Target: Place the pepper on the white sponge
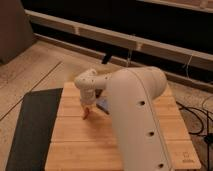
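The gripper [87,104] hangs at the end of the big white arm, over the left half of the wooden table [75,145]. The small orange-red pepper [86,113] shows right at the gripper's lower tip, pointing down, close to the wood. I cannot tell whether it is touching the table. Just to the right, a flat bluish piece lies on the table, mostly hidden behind the arm. The pepper is to the left of it, apart from it.
The white arm [135,115] covers most of the table's middle and right. A dark mat [30,130] lies on the floor along the table's left edge. Black cables [197,117] run on the floor at the right. A dark ledge [150,42] runs behind.
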Controlling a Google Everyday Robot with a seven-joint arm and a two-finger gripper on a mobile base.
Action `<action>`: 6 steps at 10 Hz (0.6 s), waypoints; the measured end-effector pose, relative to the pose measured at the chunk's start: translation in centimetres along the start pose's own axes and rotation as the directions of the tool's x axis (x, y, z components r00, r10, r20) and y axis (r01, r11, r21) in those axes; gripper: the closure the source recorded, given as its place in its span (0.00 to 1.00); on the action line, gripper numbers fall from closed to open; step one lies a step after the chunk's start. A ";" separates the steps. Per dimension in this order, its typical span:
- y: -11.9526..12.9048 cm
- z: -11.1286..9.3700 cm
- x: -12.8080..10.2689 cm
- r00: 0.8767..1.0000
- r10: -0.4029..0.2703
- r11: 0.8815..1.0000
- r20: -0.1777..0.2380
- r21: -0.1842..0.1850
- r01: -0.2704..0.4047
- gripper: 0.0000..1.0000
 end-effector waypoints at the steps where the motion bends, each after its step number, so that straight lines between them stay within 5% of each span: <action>1: -0.1 0.1 0.1 1.000 0.002 1.000 -0.003 -0.001 -0.002 0.99; 3: -0.3 -0.6 -0.3 1.000 0.009 1.000 0.010 0.006 -0.009 1.00; 6: -0.2 -5.2 -3.1 0.994 0.009 0.999 0.108 0.036 -0.013 1.00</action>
